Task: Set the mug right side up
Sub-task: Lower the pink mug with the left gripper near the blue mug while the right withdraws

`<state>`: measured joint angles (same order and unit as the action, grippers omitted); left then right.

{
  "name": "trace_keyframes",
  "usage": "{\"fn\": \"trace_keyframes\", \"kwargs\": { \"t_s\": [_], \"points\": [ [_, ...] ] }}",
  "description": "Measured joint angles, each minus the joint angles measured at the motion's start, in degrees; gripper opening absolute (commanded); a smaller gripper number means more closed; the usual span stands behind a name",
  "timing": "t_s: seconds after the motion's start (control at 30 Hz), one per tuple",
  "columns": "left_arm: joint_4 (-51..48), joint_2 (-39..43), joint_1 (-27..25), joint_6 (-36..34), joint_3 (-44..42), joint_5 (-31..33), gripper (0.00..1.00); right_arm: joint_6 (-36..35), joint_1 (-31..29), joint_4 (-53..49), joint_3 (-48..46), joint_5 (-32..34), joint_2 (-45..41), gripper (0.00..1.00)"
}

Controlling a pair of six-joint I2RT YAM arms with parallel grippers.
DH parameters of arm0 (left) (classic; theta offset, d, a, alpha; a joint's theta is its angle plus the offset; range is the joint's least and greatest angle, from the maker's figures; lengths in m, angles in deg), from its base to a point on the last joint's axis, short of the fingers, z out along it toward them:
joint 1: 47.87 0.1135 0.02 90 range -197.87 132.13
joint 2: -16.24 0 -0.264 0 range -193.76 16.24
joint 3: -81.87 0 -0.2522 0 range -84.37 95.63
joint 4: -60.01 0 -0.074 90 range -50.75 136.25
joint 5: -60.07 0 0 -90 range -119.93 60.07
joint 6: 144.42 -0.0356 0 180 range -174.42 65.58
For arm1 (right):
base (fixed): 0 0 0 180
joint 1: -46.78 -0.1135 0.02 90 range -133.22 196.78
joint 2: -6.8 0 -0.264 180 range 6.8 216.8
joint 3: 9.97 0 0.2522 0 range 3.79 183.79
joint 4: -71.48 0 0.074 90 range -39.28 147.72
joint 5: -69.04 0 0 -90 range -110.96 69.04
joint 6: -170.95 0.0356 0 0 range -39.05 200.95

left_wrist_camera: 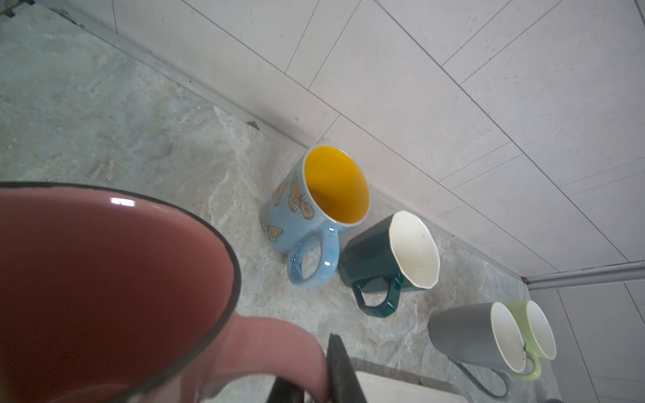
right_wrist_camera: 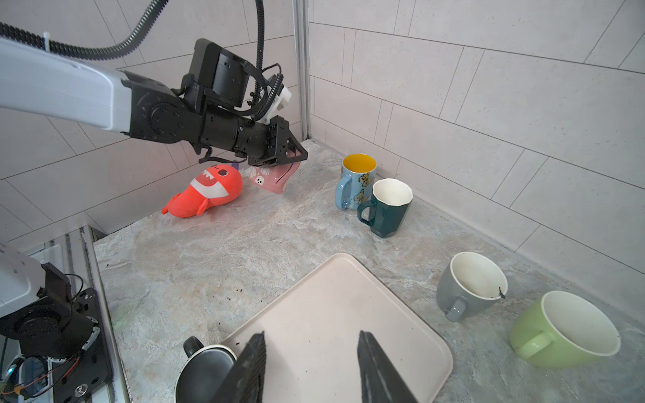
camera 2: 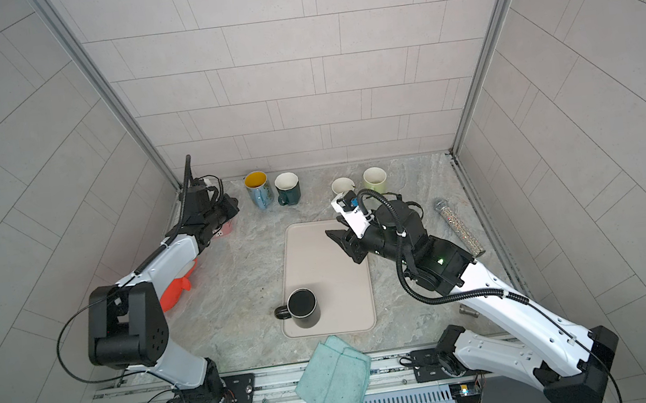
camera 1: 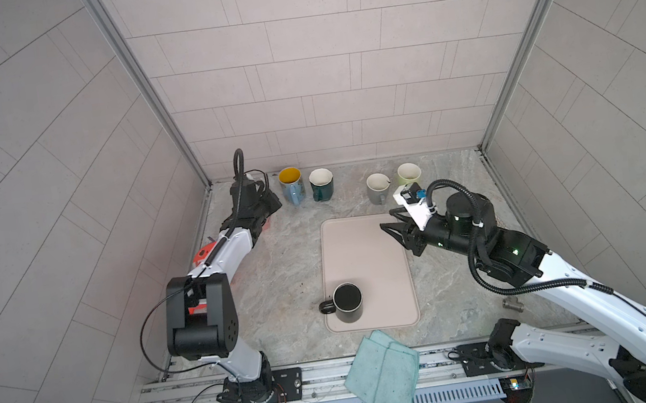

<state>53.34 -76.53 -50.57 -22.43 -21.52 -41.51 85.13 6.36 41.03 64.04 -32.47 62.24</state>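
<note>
Marble counter, tilted pink mug clamped in left gripper

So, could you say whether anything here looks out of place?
The pink mug is held tilted by the left gripper, beside an orange plush fish. Dark crumbs dot the counter beside the beige tray; the grey mug has a dark fleck on its rim.
</note>
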Motion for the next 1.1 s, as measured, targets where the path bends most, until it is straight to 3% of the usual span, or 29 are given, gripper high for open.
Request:
{"fn": "trace_keyframes", "kwargs": {
  "t_s": [0.57,0.83,1.1],
  "points": [
    [34.58,-15.37,0.0,-1.88,-6.01,7.58,0.0,0.59,1.77,-0.48,-0.09,1.55,0.79,0.43],
    [46.99,-21.51,0.0,-1.88,-6.12,9.66,0.0,0.79,2.43,-0.7,-0.07,2.08,2.51,0.42],
    [53.22,-27.19,0.0,-1.84,-4.17,10.54,0.0,0.81,2.6,-1.07,0.61,2.14,4.98,0.41]
  ]
}}
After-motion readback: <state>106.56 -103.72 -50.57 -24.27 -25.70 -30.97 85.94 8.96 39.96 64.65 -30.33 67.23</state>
